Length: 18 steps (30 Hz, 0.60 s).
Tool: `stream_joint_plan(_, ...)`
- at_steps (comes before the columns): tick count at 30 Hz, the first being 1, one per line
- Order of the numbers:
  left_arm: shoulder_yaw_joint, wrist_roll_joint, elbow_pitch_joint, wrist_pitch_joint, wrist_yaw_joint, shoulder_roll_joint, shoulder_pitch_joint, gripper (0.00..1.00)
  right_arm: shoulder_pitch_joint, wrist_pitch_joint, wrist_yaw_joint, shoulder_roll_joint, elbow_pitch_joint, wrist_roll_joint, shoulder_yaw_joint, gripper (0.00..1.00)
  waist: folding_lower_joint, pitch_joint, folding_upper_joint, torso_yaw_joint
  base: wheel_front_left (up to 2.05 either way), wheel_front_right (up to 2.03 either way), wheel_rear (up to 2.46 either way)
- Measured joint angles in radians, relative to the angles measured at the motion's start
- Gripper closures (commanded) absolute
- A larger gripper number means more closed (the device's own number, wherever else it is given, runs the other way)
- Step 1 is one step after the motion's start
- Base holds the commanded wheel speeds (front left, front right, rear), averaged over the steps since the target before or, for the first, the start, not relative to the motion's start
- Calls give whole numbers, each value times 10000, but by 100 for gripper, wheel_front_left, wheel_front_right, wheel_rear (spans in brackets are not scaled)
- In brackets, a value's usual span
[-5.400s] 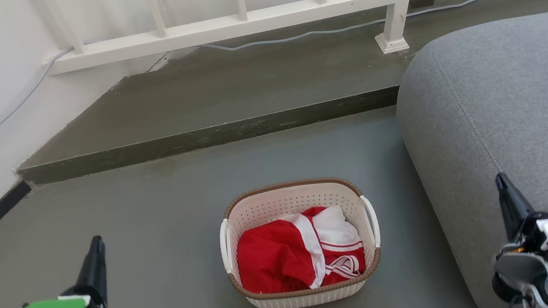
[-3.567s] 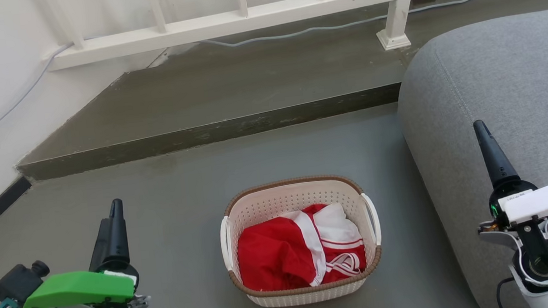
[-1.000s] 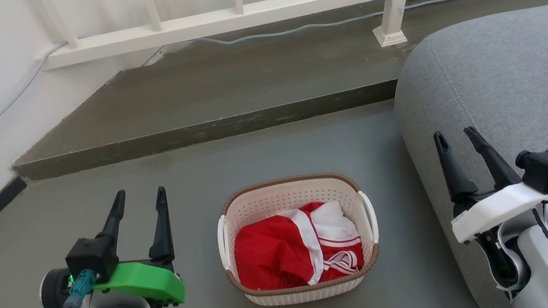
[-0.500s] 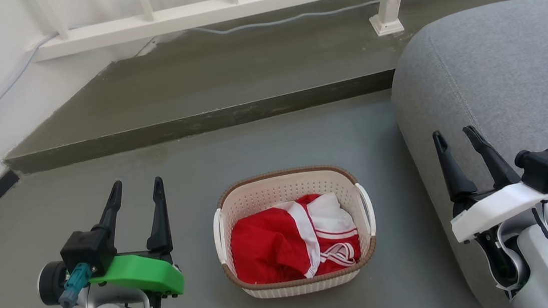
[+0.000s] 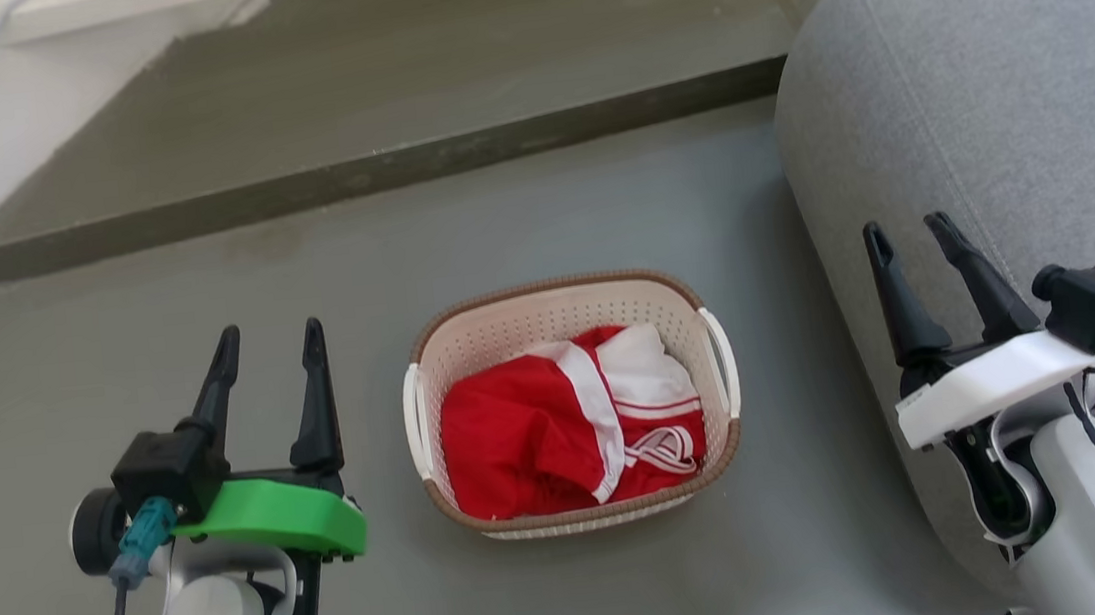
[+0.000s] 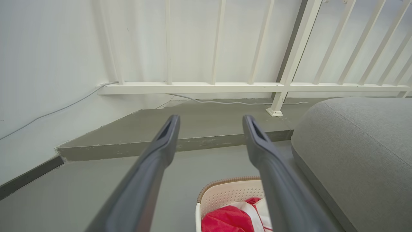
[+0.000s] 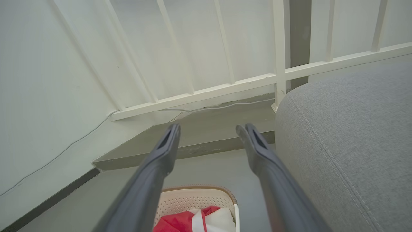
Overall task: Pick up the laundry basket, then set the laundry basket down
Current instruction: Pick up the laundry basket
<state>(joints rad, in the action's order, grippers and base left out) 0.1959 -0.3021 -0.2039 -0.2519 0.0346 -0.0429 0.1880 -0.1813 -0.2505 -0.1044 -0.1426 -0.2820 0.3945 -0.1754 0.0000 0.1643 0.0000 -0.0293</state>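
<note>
On the grey floor (image 5: 206, 310) beside a sofa (image 5: 990, 104), the laundry basket (image 5: 549, 319) sits between the left end effector (image 5: 269, 329) and right end effector (image 5: 903, 225), both released. Uneven grips on its handles (image 5: 412, 421) could tip it, spilling the clothes (image 5: 520, 441).

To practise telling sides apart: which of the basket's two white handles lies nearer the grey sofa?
The right-hand handle of the laundry basket, facing the right tool and the sofa; the other handle faces the green-topped left tool.
</note>
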Motion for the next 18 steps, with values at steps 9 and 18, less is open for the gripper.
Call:
stream_joint_plan(9,13,142,58,-2,0,10,687,0,-563,-2,-10,150,50,-144,48,0,0,1014,0,-107,0,0,0)
stream_joint_plan(18,17,186,-81,-2,4,19,1325,0,-1091,-12,-94,205,-144,-150,173,0,0,2074,0,-226,0,0,0)
